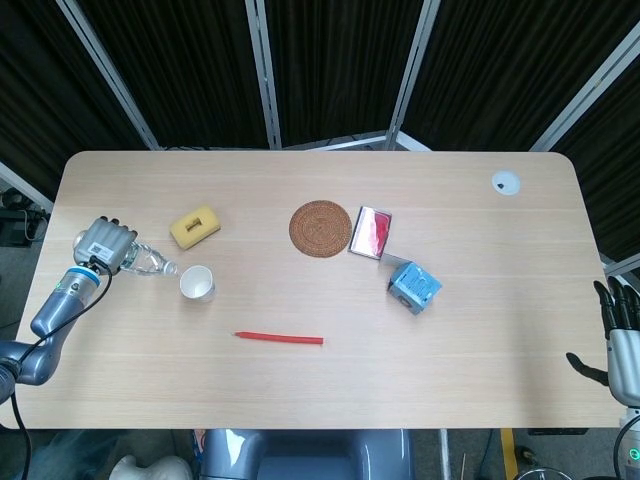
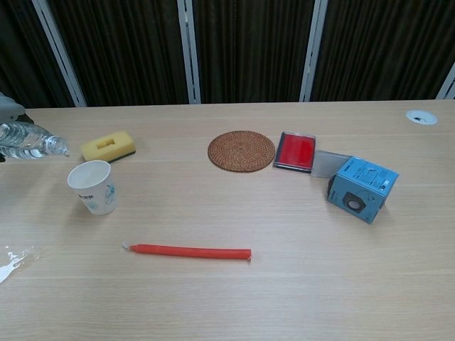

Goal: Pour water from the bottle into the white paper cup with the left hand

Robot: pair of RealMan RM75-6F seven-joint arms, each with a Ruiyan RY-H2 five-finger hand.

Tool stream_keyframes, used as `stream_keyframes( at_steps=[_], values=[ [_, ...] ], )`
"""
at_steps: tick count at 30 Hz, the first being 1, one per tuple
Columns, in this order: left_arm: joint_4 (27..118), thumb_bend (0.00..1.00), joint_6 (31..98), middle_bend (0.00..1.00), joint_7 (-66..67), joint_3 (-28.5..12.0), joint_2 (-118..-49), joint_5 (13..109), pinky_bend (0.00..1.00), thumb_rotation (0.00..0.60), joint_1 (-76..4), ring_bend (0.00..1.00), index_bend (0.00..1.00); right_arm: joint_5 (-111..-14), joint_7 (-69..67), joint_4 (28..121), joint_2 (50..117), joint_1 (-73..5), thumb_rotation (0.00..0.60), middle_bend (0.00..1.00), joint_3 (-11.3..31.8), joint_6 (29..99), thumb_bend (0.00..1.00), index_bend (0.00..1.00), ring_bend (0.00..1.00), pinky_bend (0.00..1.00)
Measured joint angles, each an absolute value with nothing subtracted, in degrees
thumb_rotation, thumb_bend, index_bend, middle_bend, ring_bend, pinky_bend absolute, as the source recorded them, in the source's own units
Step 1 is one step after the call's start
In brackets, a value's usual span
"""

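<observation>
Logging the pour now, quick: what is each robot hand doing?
Left robot hand: holding the water bottle, tipped toward the paper cup.
Right robot hand: open, holding nothing, off the table's right edge.

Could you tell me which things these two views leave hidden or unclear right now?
- Left robot hand: cut off by the chest view's left edge; its grip on the bottle is covered by its own back in the head view.
- Water stream: too small to see.
- White paper cup: fill level unreadable.
- Right robot hand: cropped at the head view's edge.
</observation>
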State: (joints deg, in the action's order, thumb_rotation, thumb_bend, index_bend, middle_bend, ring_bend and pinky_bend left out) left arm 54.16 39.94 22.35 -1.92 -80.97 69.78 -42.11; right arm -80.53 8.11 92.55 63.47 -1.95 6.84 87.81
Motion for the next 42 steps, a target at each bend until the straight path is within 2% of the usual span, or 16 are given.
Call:
stream_keyframes(
  at_steps=[29, 42],
  values=[
    [54.97, 0.57, 41.63, 0.56, 27.52, -2.04, -81.23, 68.7, 0.37, 0.6, -42.1, 0.33, 0.72, -80.41, 8.42, 92.5, 63.54, -1.96, 0.6, 0.0, 6.83, 87.7, 0.0, 0.0, 0.0, 0.0],
    [55.52, 0.57, 42.02, 0.56, 18.07, -2.61, -80.95, 71.26, 0.37, 0.6, -41.78, 0.33, 0.72, -80.3, 8.62, 92.38, 63.67, -2.02, 0.6, 0.0, 6.82, 87.55, 0.0, 0.0, 0.0, 0.0]
  ],
)
